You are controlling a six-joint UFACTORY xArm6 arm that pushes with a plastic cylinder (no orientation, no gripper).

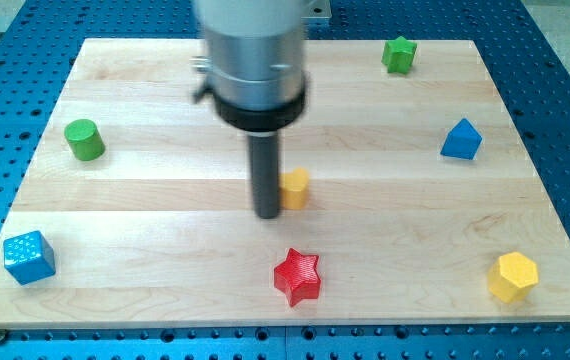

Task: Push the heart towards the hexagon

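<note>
My tip (pixel 268 213) is just left of a small yellow block (pixel 296 187) at the board's middle, touching it or nearly so; the rod hides the block's left part, so its shape is not clear, though it may be the heart. A yellow hexagon (pixel 513 276) sits at the view's bottom right. A red star (pixel 297 276) lies below my tip.
A green cylinder (pixel 84 139) is at the view's left. A blue cube (pixel 29 256) sits at the bottom left. A green star-like block (pixel 399 54) is at the top right. A blue house-shaped block (pixel 461 140) is at the right. The wooden board (pixel 165 230) is ringed by a blue perforated table.
</note>
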